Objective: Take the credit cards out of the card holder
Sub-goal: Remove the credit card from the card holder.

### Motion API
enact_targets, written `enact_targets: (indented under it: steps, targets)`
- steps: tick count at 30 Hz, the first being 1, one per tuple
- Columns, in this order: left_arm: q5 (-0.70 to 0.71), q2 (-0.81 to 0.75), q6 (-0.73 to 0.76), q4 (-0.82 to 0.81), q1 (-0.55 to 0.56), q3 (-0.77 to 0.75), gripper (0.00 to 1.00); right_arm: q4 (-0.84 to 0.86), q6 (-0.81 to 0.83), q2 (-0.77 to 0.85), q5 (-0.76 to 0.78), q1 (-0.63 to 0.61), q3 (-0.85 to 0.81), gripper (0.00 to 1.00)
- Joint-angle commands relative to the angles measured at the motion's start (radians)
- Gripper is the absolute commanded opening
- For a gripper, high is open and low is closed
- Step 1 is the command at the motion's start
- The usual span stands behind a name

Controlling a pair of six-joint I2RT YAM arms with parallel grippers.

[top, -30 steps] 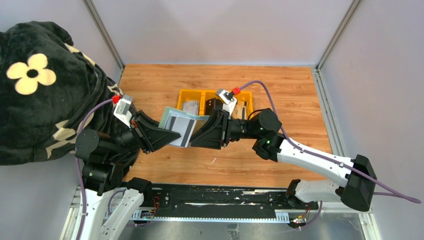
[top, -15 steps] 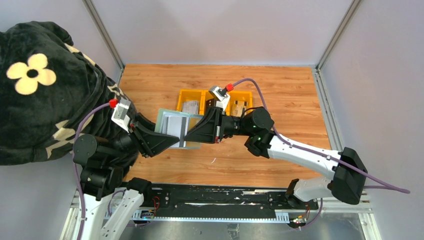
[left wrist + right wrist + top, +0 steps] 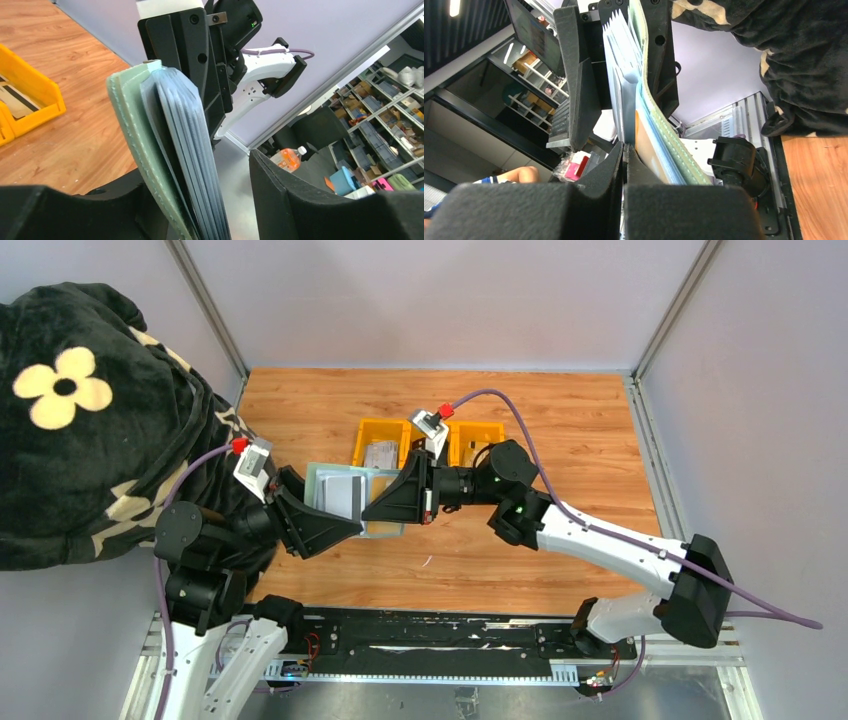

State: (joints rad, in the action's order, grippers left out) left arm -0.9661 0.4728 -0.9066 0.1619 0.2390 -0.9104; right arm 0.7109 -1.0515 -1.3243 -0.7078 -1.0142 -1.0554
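**A:** Where do we stand on the task?

**B:** Partway, I'd say. A grey card already lies in the left bay of the yellow tray at the back of the bench. The middle bay is hidden behind the right arm.

**A:** And the card holder?

**B:** The card holder is up off the bench, open, between the two hands and just in front of the tray. More cards sit in its pockets, so there's work left.

**A:** Hands?

**B:** The left hand is spread. In its wrist view the holder leans on one finger and the other stands apart. The right hand is pressed together at the holder's edge. A pale sheet runs into the seam, and I can't tell whether it's a card or a pocket leaf.

**A:** Changes from a second ago?

**B:** The right arm has pushed in leftward and its hand has snapped closed. The left hand has widened, and the holder has shifted left and squared up.
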Motion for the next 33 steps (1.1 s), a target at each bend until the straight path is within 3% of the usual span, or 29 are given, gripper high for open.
enact_targets:
  steps: [1,9,20,33]
  targets:
    - [-0.011,0.009,-0.032,-0.051,0.005,-0.010,0.53,-0.077,0.079,0.033,-0.033,-0.003,-0.019,0.00]
    - [0.000,0.019,-0.064,-0.079,0.005,-0.025,0.34,-0.018,0.047,0.062,-0.029,0.012,0.043,0.00]
    - [0.000,0.013,-0.064,-0.074,0.005,-0.036,0.33,0.082,-0.005,0.097,-0.017,0.025,0.100,0.00]
    - [0.003,0.014,-0.065,-0.068,0.005,-0.056,0.30,0.008,0.043,0.152,0.015,0.028,0.134,0.00]
